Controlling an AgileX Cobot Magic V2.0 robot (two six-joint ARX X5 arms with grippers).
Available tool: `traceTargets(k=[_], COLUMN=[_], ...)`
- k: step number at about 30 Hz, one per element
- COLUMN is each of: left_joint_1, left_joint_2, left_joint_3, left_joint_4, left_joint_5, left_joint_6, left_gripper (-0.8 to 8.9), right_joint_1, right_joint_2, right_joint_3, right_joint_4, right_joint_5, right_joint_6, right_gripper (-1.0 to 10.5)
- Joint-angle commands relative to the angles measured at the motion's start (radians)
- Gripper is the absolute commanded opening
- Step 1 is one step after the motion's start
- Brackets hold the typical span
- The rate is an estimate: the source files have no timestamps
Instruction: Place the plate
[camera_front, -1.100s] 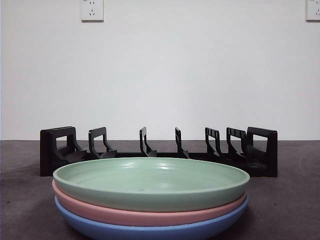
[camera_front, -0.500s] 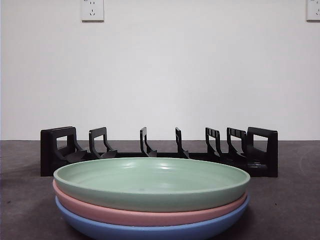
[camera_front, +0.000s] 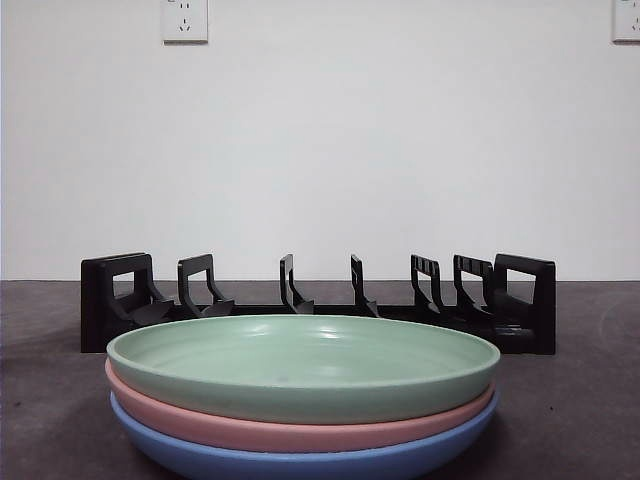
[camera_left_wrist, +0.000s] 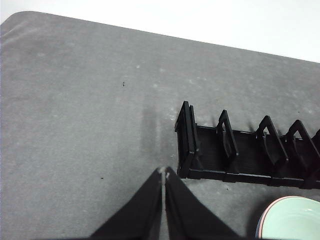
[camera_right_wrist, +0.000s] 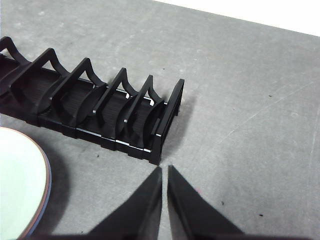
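Three plates sit stacked at the near middle of the table: a green plate (camera_front: 300, 365) on top, a pink plate (camera_front: 280, 430) under it and a blue plate (camera_front: 300, 462) at the bottom. Behind the stack stands a black slotted plate rack (camera_front: 320, 305), all its slots bare. My left gripper (camera_left_wrist: 164, 174) hangs shut above the grey table by one end of the rack (camera_left_wrist: 240, 155), with the stack's edge (camera_left_wrist: 287, 220) in a corner of its view. My right gripper (camera_right_wrist: 164, 171) hangs shut by the other end of the rack (camera_right_wrist: 95, 107), and the green plate (camera_right_wrist: 17, 180) shows at its view's side.
The grey table (camera_front: 570, 400) runs back to a white wall with two sockets (camera_front: 184, 20) high up. Neither arm shows in the front view.
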Motion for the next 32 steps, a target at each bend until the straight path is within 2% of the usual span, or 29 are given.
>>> traceTargets(k=[1, 3, 7, 9, 12, 15, 20, 32], left_joint_1=[-0.001, 0.003, 0.085, 0.146, 0.229, 0.285, 0.306, 0.306], left_joint_2=[-0.016, -0.065, -0.192, -0.261, -0.354, -0.402, -0.402, -0.402], left_joint_3=[-0.013, -0.088, -0.333, -0.466, -0.622, -0.702, -0.769, -0.782], left_joint_4=[0.052, 0.148, 0.46, 0.591, 0.688, 0.688, 0.692, 0.64], left_joint_5=[-0.023, -0.023, -0.012, 0.009, 0.026, 0.117, 0.219, 0.229], left_joint_6=[0.116, 0.193, 0.358, 0.388, 0.379, 0.352, 0.326, 0.304], left_gripper=[0.08, 0.08, 0.08, 0.08, 0.08, 0.08, 0.08, 0.08], right_joint_1=[0.005, 0.005, 0.005, 0.005, 0.005, 0.005, 0.005, 0.005], right_joint_2=[0.002, 0.002, 0.002, 0.002, 0.002, 0.002, 0.002, 0.002], right_joint_3=[0.006, 0.006, 0.006, 0.006, 0.006, 0.006, 0.006, 0.006], right_joint_4=[0.011, 0.011, 0.011, 0.011, 0.011, 0.011, 0.014, 0.014], right_joint_5=[0.001, 0.001, 0.001, 0.001, 0.001, 0.001, 0.001, 0.001], right_joint_6=[0.003, 0.003, 0.003, 0.003, 0.003, 0.003, 0.003, 0.003], right_gripper=[0.2, 0.2, 0.2, 0.2, 0.2, 0.2, 0.2, 0.2])
